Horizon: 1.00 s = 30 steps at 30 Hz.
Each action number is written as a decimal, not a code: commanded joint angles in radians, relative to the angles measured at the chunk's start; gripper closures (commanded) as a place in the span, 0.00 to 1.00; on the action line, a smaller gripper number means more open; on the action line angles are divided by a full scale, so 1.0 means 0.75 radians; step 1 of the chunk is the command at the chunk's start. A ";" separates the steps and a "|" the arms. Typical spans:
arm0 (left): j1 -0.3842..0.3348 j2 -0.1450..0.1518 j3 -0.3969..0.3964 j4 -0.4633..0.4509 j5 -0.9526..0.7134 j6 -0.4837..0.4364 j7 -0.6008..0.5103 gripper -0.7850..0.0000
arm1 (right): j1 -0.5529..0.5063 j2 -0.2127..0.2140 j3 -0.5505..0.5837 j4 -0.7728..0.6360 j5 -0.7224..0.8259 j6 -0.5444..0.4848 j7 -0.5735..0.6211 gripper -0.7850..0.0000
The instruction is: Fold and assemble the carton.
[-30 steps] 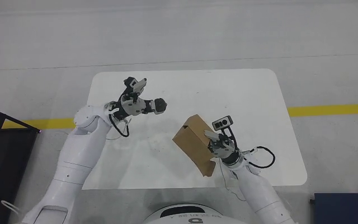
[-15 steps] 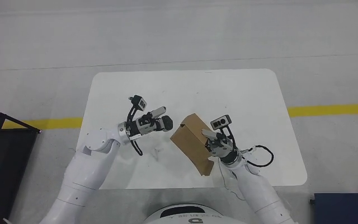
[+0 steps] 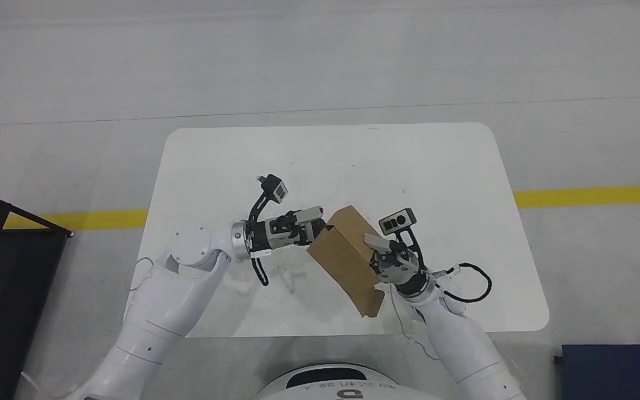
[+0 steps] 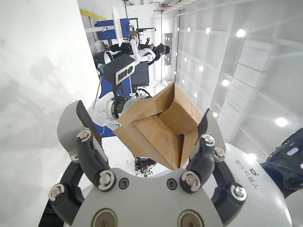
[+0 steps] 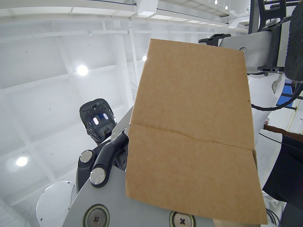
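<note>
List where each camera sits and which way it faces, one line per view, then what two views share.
Top view: above the arms, looking down at the white table; both arms show, with the left gripper and right gripper at the carton.
Left wrist view: on the left wrist, facing past its own open fingers into the carton's open end.
Right wrist view: on the right wrist, facing up toward the ceiling, with a carton panel close in front.
Shared: top and left wrist views both show the left gripper at the carton's open end.
</note>
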 commanded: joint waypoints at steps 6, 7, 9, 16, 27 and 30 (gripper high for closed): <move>-0.013 -0.003 0.017 -0.008 0.005 0.000 0.008 0.00 | -0.015 0.002 0.002 -0.003 0.004 -0.002 0.010 1.00; -0.017 -0.003 0.019 -0.008 0.012 -0.002 0.009 0.00 | -0.017 0.003 0.002 -0.005 0.004 -0.003 0.010 1.00; -0.021 -0.003 0.025 -0.007 0.023 0.000 0.006 0.00 | -0.020 0.003 0.003 -0.007 0.004 -0.004 0.011 1.00; -0.024 -0.001 0.034 -0.012 0.041 0.012 -0.007 0.00 | -0.035 0.006 0.007 -0.018 0.003 -0.008 0.017 1.00; -0.030 0.005 0.044 -0.011 0.099 0.015 -0.026 0.06 | -0.046 0.010 0.000 -0.024 -0.020 0.000 0.003 1.00; -0.032 0.005 0.051 -0.008 0.118 0.010 -0.031 0.11 | -0.045 0.010 -0.001 -0.024 -0.010 0.002 0.001 1.00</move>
